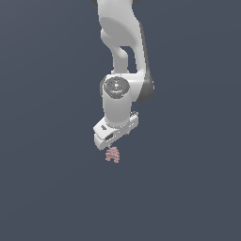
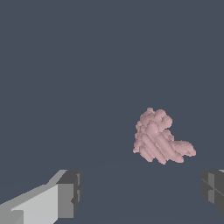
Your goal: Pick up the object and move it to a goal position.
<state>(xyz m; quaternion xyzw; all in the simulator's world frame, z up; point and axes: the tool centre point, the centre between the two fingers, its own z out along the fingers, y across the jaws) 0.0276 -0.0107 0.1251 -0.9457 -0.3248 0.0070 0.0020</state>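
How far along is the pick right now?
Done: the gripper is positioned close above the pink object. In hand: nothing; in the wrist view the fingers stand wide apart and the object lies free beyond them. Left: descend, close, lift, carry to goal.

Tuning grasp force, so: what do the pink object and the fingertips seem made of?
The pink object: matte, ridged and lumpy, with no gloss; the render leaves its material open. The fingertips: dark grey, flat, matte blocks, possibly rubber pads, on a white gripper body.
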